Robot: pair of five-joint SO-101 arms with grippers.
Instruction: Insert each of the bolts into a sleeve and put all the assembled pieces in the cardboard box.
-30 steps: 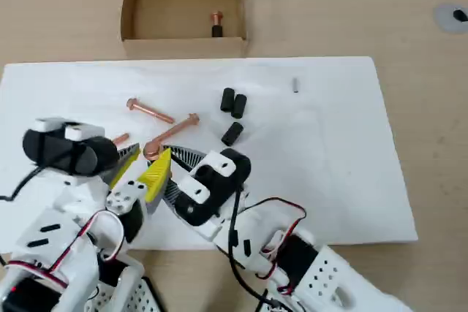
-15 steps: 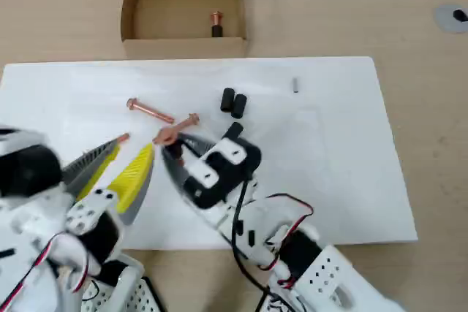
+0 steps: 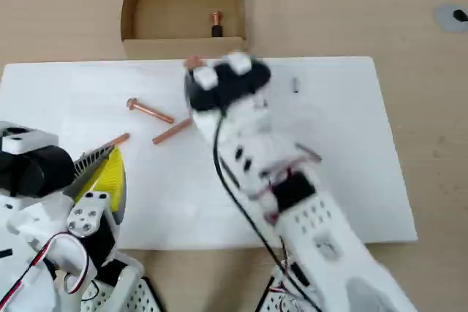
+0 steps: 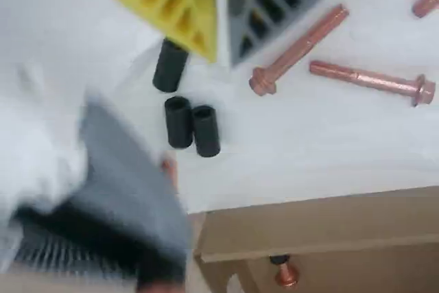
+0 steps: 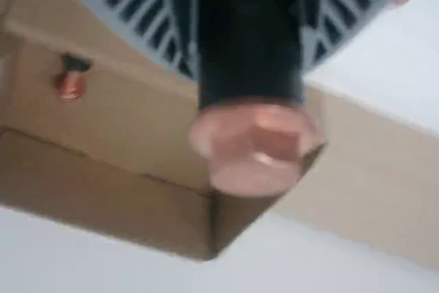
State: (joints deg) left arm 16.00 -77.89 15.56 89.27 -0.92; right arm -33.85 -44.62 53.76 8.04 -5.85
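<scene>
Holding a sleeved bolt (image 5: 252, 101) just short of the box (image 3: 183, 47)
Its black sleeve (image 5: 250, 39) is clenched between the right jaws, long axis running out along them, with the copper head (image 5: 255, 145) poking past the tips toward the box's front wall; seen from above, the piece hangs over the white sheet (image 3: 344, 151) on the counter, just beside that wall and not yet across it, so the opening lies straight ahead of the jaws and the next move looks to me like a lift over the wall and a release. One finished piece (image 3: 216, 23) already lies inside. Three bolts (image 3: 150, 111) and three sleeves (image 4: 178, 121) lie loose on the sheet, the bolts nearer the left jaws, which are drawn together on nothing
</scene>
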